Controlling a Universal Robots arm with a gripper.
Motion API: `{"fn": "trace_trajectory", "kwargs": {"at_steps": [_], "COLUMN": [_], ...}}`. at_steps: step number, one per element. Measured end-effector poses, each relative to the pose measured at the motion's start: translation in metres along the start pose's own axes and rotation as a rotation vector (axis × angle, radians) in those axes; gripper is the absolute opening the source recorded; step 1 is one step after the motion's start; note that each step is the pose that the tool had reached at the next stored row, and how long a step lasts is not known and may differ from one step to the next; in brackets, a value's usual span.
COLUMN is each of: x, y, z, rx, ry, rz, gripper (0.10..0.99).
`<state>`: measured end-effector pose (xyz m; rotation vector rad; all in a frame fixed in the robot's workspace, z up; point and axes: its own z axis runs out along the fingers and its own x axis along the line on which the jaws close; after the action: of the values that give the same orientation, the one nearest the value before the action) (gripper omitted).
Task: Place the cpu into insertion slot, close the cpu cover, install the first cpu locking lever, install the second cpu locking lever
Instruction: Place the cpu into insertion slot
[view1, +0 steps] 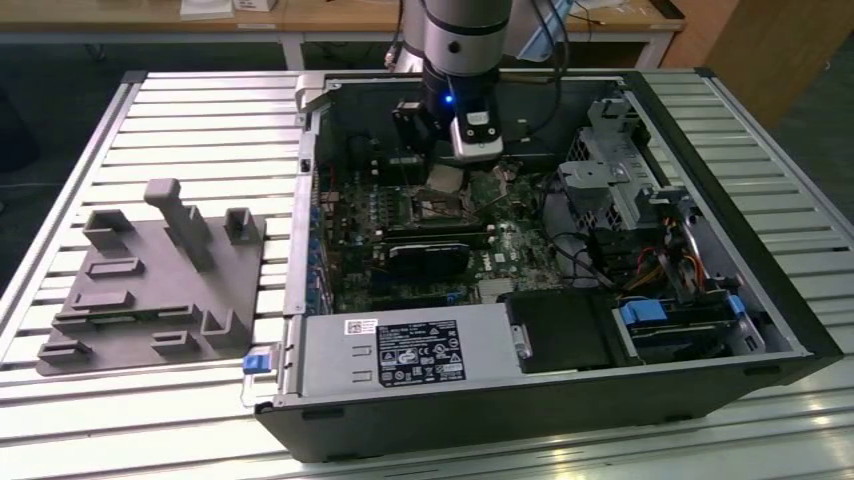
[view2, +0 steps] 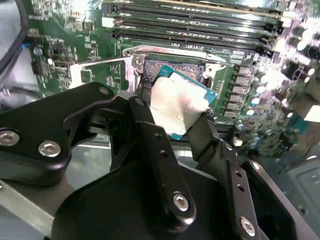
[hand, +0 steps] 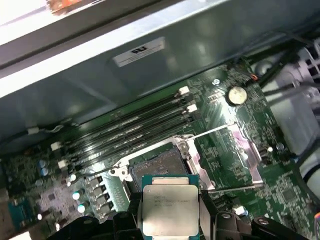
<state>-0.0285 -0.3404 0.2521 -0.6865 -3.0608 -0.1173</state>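
The cpu (hand: 169, 209) is a flat square chip with a silver top, and my gripper (hand: 170, 216) is shut on its two opposite edges. It hangs tilted just above the insertion slot (hand: 155, 166), a dark square socket with a silvery rim. In the second wrist view the cpu (view2: 176, 106) sits between my black fingers (view2: 150, 131), partly over the slot (view2: 181, 70). The cpu cover (hand: 247, 152) lies flipped open beside the slot, and a thin locking lever (hand: 212, 132) stands raised. In the exterior view my gripper (view1: 451, 172) is low inside the case, over the slot (view1: 435, 208).
Long black memory slots (hand: 130, 130) run next to the socket. A black card (view1: 427, 255) lies across the board on the near side of the socket. The drive cage (view1: 614, 180) and cables fill the exterior view's right side of the case. A grey fixture (view1: 147, 290) stands on the slatted table.
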Motion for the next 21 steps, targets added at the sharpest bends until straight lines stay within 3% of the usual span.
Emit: {"fn": "trace_trajectory", "kwargs": {"at_steps": [21], "x": [0.0000], "y": [-0.0001], "z": [0.0017], "rx": [-0.007], "ry": [-0.0273], "rz": [0.374], "gripper": [0.537]}}
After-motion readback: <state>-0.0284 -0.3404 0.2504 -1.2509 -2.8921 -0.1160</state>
